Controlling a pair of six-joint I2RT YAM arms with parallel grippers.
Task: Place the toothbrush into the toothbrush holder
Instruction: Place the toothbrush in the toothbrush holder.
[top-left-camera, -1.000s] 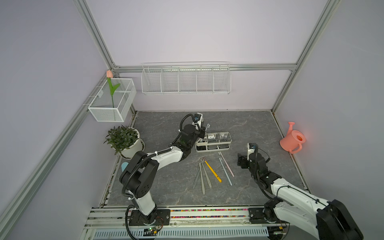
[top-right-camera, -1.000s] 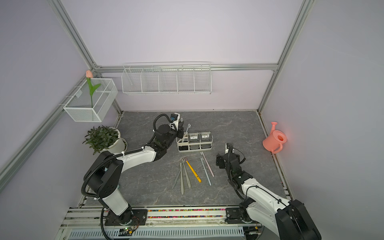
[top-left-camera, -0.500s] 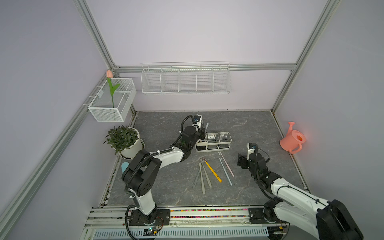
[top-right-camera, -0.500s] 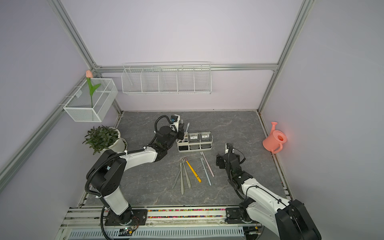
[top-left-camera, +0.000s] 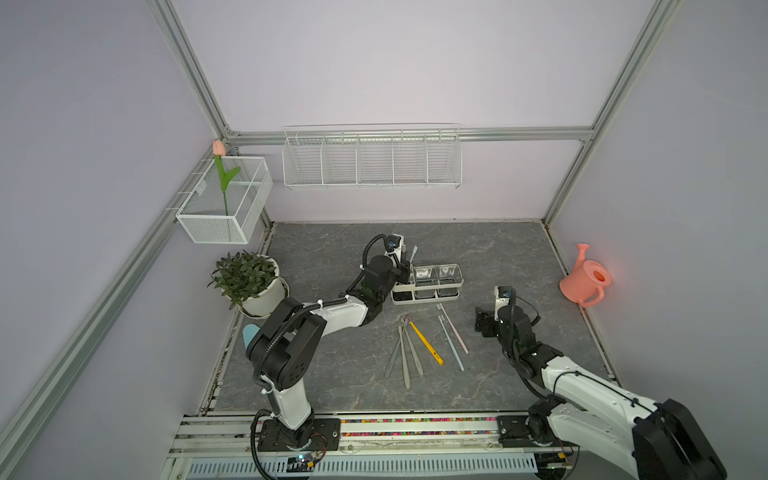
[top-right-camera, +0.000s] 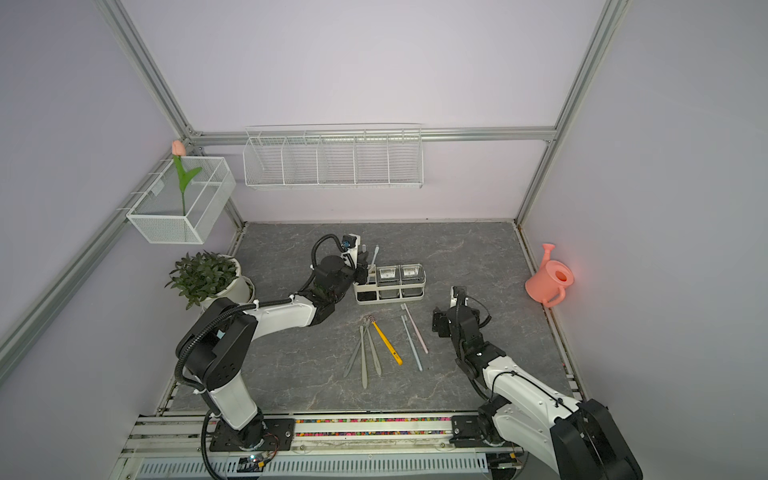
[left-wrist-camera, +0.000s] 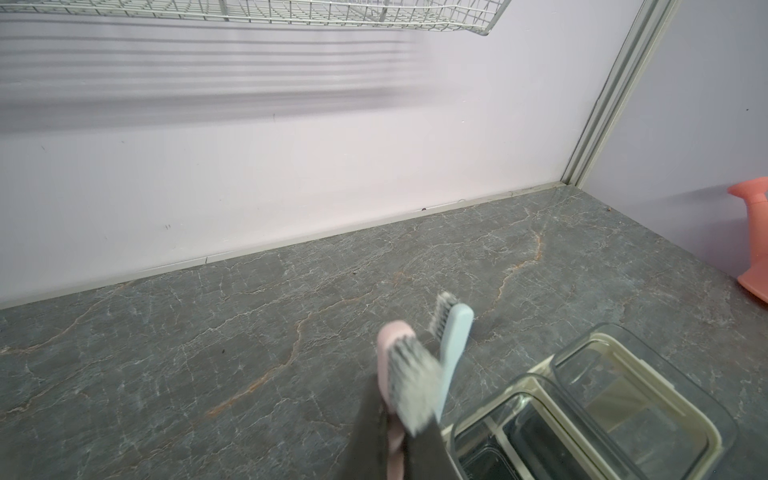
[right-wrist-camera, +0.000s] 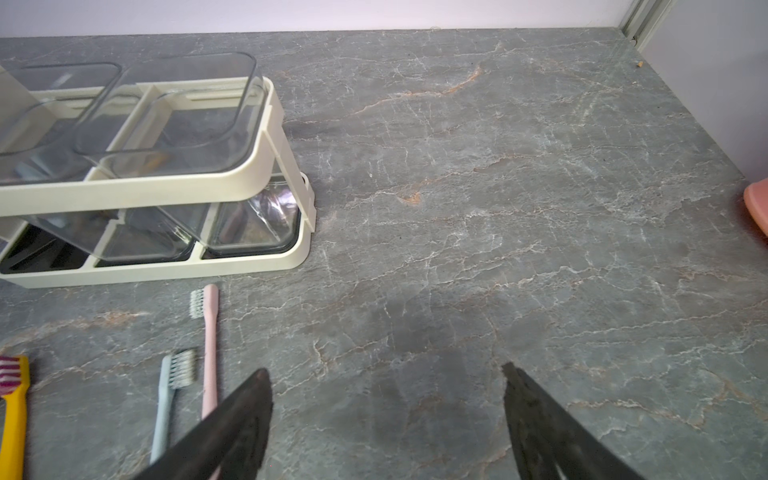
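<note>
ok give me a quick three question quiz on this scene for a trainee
1. True or false: the right end effector is open and holds nothing.
2. Which colour toothbrush is the left end effector shut on? a) yellow b) pink c) grey
3. How many toothbrushes lie flat on the table?
Key: 1 true; 2 b, the pink toothbrush; 3 six.

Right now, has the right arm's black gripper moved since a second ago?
No: the right gripper keeps the same gap to the cream-white three-compartment toothbrush holder in both top views.
</note>
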